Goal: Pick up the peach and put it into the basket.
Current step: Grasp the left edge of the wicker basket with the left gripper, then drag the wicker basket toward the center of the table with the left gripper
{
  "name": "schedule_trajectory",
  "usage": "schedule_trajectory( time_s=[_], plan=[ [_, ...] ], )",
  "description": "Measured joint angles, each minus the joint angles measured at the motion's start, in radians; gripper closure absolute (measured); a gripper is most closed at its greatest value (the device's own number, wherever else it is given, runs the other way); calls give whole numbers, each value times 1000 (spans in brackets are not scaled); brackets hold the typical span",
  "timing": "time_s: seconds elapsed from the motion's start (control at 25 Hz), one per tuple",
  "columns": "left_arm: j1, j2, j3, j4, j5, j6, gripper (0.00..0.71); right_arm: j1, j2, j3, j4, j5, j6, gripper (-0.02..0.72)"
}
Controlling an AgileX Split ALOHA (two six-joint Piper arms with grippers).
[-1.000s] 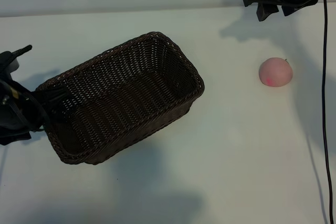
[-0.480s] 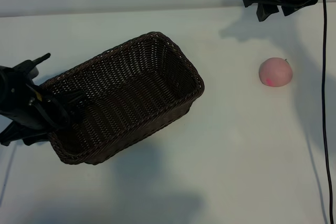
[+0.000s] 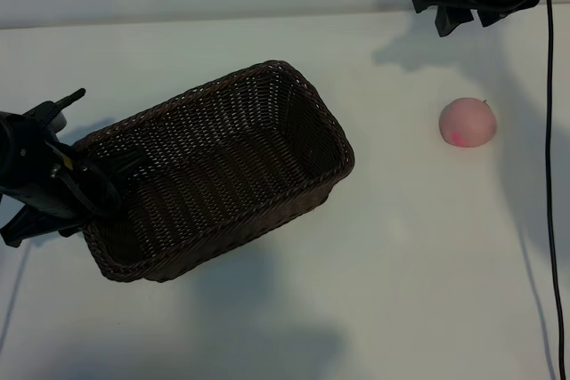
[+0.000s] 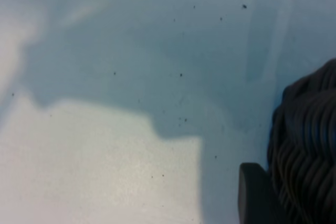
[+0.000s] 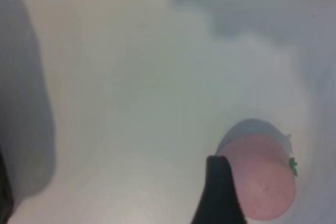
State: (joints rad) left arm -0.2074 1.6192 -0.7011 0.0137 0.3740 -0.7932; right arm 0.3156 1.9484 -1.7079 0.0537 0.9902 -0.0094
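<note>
The dark brown wicker basket (image 3: 223,166) lies empty and slanted at the table's centre left. My left gripper (image 3: 93,186) straddles the basket's left end wall, one finger inside and one outside. In the left wrist view the outer finger (image 4: 254,195) presses against the wicker of the basket (image 4: 307,145); the inner finger is hidden. The pale pink peach (image 3: 468,122) rests alone at the right of the table. My right gripper (image 3: 463,17) hangs open above the table's far right edge, behind the peach. In the right wrist view one of its fingers (image 5: 220,195) partly covers the peach (image 5: 265,179).
A black cable (image 3: 552,175) runs down the table's right side, just right of the peach. White table (image 3: 401,246) spreads between the basket and the peach and along the front.
My left gripper has closed in on the basket's left wall. The basket has shifted and turned slightly, its far right corner moving right and toward the front. The peach and right arm have not moved.
</note>
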Motion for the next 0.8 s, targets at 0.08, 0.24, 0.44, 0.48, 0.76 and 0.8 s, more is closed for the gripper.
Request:
schedule_trajectory(
  time_s=[0.08,0.24,0.44,0.48,0.76,0.8],
  plan=[
    [0,0,0,-4,0,0,440,0,0,0,0,0,0,187],
    [0,-3,0,-20,0,27,440,0,0,0,0,0,0,187],
    [2,-55,3,-82,-19,82,440,0,0,0,0,0,0,187],
    [7,-71,3,-92,-20,96,440,0,0,0,0,0,0,187],
    [80,-156,-15,-242,20,317,448,0,0,0,0,-1,0,187],
    [96,-160,-23,-276,41,368,448,0,0,0,0,-1,0,187]
  ],
)
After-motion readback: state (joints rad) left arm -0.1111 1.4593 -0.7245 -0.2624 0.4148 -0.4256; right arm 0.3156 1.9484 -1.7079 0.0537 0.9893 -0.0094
